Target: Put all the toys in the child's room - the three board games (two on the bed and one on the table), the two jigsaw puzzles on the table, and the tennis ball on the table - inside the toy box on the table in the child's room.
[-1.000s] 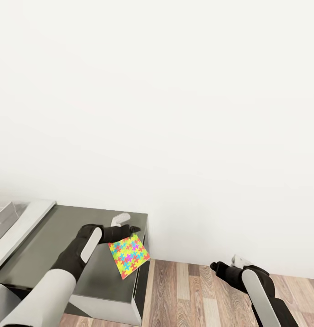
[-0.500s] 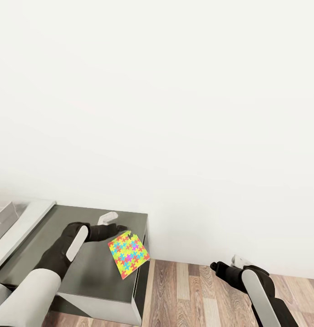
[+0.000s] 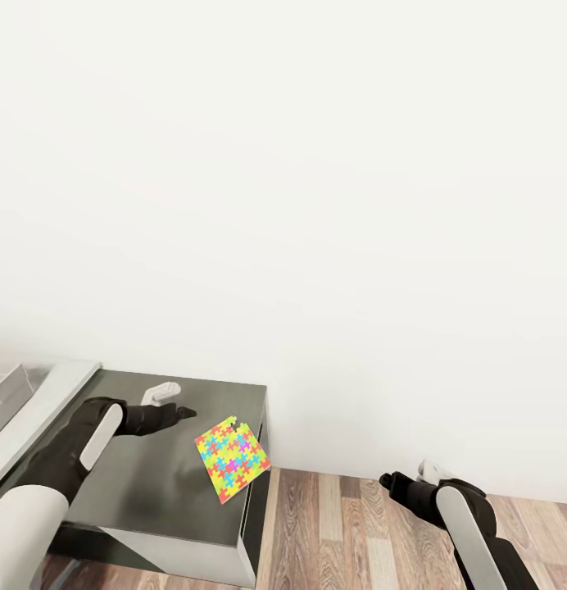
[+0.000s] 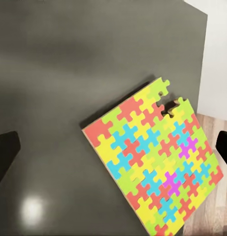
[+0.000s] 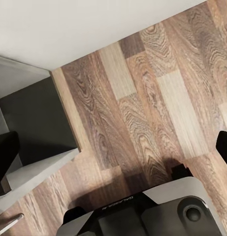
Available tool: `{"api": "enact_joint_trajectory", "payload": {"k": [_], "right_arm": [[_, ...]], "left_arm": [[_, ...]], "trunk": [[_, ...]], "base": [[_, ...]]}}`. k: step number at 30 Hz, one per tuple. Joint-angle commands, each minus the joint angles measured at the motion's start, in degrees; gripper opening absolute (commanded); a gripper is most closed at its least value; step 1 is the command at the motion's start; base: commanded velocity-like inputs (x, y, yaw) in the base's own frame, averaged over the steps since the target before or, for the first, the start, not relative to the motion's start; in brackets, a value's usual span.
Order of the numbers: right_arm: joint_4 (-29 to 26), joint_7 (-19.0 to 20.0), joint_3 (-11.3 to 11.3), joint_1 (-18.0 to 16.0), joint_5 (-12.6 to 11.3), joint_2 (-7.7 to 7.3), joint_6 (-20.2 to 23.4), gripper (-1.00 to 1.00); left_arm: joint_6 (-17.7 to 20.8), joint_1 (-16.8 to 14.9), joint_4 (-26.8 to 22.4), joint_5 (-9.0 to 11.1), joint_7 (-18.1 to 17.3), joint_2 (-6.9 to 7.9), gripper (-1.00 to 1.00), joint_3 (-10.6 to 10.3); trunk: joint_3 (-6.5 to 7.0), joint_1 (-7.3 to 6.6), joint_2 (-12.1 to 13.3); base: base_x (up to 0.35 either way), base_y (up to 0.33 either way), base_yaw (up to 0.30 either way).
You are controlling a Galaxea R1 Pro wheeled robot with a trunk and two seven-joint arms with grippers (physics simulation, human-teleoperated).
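Jigsaw puzzle [image 3: 232,458] lay flat at the right end of the dark cabinet top [image 3: 144,483], one corner overhanging the edge. Left gripper [image 3: 181,412] hovered just beside it, jaws spread wide and empty. Right gripper [image 3: 387,479] hung over the wood floor [image 3: 349,533], jaws likewise apart.

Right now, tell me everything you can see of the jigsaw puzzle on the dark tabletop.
The jigsaw puzzle is a thin, flat, square board of interlocking red, yellow, green, blue and pink pieces, with one piece missing at an edge, leaving a notch. It lies face up, turned diagonally, at the corner of the dark grey tabletop, one corner jutting past the table's edge over the wood floor. Nothing grips it: the left end effector hovers beside it, apart, fingers spread.
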Motion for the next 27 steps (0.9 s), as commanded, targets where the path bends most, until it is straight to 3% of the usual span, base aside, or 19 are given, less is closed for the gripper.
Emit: {"api": "enact_joint_trajectory", "payload": {"k": [1, 27], "right_arm": [[-0.07, -0.57, 0.00, -0.05, -0.60, -0.01, 0.13, 1.00], [-0.24, -0.57, 0.50, -0.05, -0.71, 0.12, 0.22, 1.00]], "left_arm": [[0.12, -0.05, -0.03, -0.31, -0.36, 0.09, 1.00, -0.10], [-0.39, -0.66, 1.61, -1.05, 0.00, 0.06, 1.00, -0.29]], "trunk": [[-0.12, 0.04, -0.12], [-0.12, 0.04, -0.12]], "base": [[0.000, 0.000, 0.000], [0.000, 0.000, 0.000]]}}
